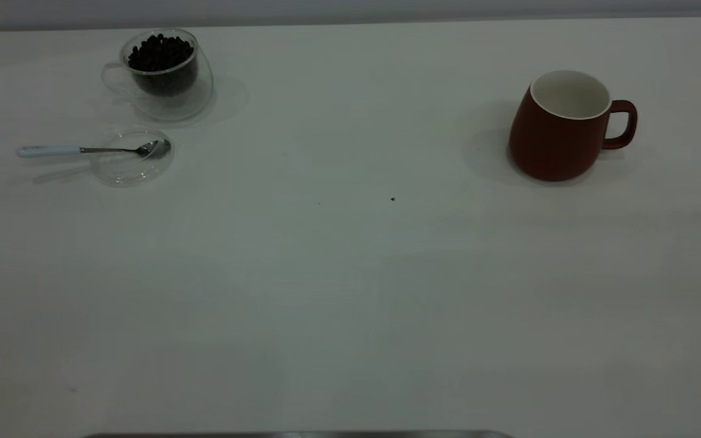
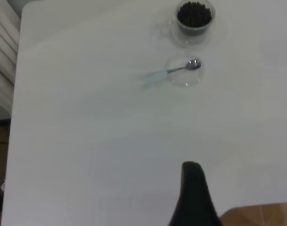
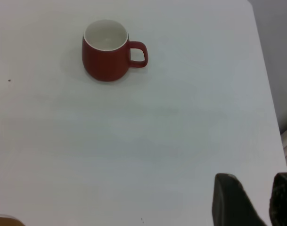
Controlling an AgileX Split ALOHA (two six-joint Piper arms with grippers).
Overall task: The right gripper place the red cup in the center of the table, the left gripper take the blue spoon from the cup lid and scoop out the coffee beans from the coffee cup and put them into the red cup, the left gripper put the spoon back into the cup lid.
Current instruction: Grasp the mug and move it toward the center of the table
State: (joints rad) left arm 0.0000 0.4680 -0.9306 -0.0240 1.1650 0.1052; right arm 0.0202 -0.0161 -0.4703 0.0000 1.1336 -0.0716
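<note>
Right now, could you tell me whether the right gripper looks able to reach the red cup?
Probably yes: bare table lies between the right gripper, fingers apart, and the upright red cup.

From outside the rig we look down steeply across the table [image 1: 350, 292], with the coffee cup [image 1: 165, 73] and cup lid [image 1: 134, 158] at about ten o'clock and the red cup [image 1: 560, 131] at about two o'clock; neither arm shows here. From the left wrist we look down from high and well back, the left tool [image 2: 192, 197] at six o'clock and the glass pieces far off near one o'clock. From the right wrist we sit equally far back, the right tool [image 3: 256, 200] at five o'clock and the mug at eleven. The exterior view shares the glassware with the left wrist and the mug with the right.
</note>
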